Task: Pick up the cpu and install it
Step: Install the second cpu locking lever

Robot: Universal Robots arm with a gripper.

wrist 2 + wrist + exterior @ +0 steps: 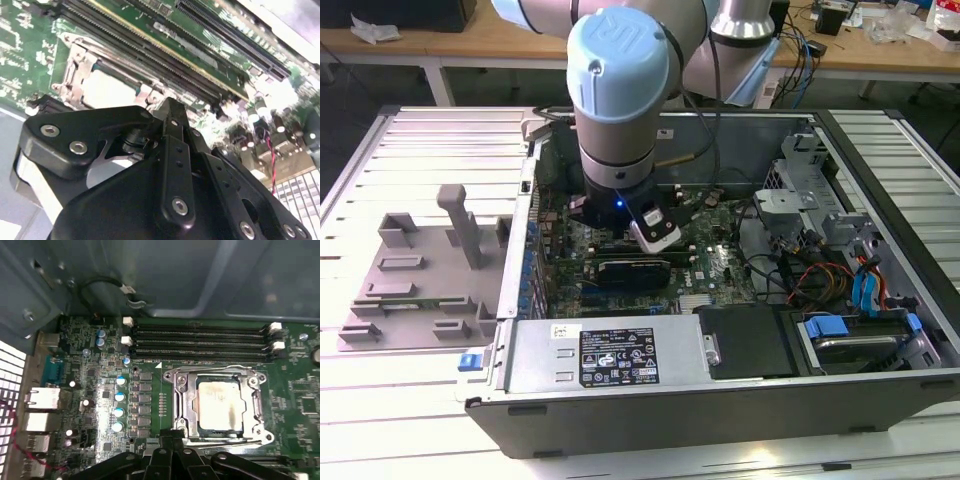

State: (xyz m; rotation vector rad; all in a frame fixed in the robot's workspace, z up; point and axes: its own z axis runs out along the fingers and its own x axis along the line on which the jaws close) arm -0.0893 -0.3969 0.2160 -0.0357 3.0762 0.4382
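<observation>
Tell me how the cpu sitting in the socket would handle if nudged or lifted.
The cpu is a flat square with a metal top, so likely stiff and unlikely to roll. It lies inside the socket frame, so a sideways nudge probably won't shift it. Its smooth top may be slippery.

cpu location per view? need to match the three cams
Exterior view: I can't pick it out; the arm stands over that part of the motherboard.
First wrist view: the cpu lies in the socket frame, beside the memory slots.
Second wrist view: the cpu lies in the socket, beyond the end effector.
Shared landmark: the memory slots.
</observation>
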